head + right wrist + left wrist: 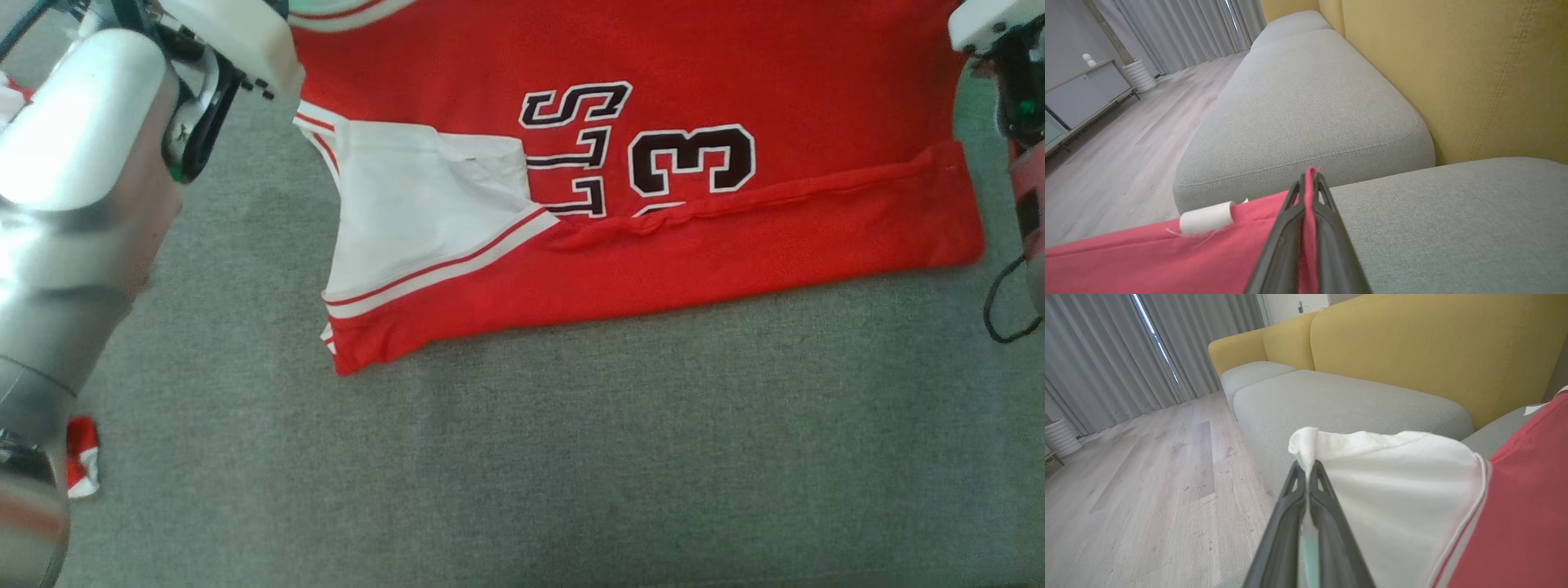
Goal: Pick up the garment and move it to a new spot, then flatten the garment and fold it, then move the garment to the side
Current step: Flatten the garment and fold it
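While the garment (735, 237) lay across the upper frame on the sofa cushion (571, 474), the left gripper (1307, 477) pinched its white corner and the right gripper (1310, 185) its red edge; we judged level, equally tensioned travel best for a square fold.

Red garment (735, 65) with white sleeve, grey cushion (571, 457), yellow backrest (1412, 347)

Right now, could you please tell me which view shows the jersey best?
The head view: the jersey lies spread on the grey cushion, lettering and folded hem plain. The left wrist view gives a white corner pinched in the left fingers; the right wrist view, a red edge in the right fingers.
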You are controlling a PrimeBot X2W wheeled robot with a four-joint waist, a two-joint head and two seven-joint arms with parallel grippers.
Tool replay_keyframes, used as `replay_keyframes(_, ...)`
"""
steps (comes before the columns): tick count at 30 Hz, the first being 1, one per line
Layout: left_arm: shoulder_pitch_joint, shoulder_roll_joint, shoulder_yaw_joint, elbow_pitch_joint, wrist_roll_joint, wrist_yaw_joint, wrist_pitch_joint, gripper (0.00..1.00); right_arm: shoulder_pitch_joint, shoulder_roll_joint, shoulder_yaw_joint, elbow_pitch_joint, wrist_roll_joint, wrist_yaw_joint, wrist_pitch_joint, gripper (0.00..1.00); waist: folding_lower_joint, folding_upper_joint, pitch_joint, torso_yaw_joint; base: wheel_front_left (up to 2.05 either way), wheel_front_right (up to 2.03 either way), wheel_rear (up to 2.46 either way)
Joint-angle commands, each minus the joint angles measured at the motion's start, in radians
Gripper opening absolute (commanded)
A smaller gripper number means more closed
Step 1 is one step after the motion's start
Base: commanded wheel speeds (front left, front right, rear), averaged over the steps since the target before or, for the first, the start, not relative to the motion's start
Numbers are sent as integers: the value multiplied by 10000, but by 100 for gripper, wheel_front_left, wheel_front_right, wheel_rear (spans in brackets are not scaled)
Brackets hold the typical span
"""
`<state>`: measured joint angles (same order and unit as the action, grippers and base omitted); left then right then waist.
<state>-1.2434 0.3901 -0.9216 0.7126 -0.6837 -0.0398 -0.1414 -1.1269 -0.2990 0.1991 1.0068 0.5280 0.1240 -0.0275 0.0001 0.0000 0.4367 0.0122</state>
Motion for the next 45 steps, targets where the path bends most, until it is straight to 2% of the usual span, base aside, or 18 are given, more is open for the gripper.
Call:
replay_keyframes(1, -414, 371, 324, -120, 39, 1, -69, 0, -45, -74, 130, -283, 49, 67, -69, 0, -1, 0, -69, 45, 0, 0, 0)
replay_keyframes(11, 692, 738, -140, -714, -326, -466, 397, 0, 1079, -699, 909, -510, 1038, 67, 365, 0, -1, 0, -827, 331, 0, 0, 0)
replay_keyframes(19, 1814, 1478, -520, -2425, -532, -150, 1391, 0, 2162, -1378, 1477, -984, 1985, 67, 1359, 0, -1, 0, -1436, 499, 0, 0, 0)
replay_keyframes(25, 2903, 2222, -749, -4265, -1260, -117, 2493, 0, 2923, -1865, 2035, -1245, 2246, 67, 2035, 0, -1, 0, -1866, 531, 0, 0, 0)
replay_keyframes(31, 3696, 2876, -1205, -5761, -1369, 97, 3256, 0, 3610, -2380, 2437, -1515, 2578, 67, 2835, 0, -1, 0, -2062, 568, 0, 0, 0)
replay_keyframes(38, 4159, 3341, -1665, -6421, -1114, 267, 3668, 0, 4329, -2792, 2930, -2475, 3166, 67, 3911, 0, -1, 0, -2118, 505, 0, 0, 0)
replay_keyframes(45, 4273, 3505, -2075, -6318, -492, 333, 3638, 0, 4842, -3076, 3208, -3308, 3450, 67, 4505, 0, -1, 0, -2091, 406, 0, 0, 0)
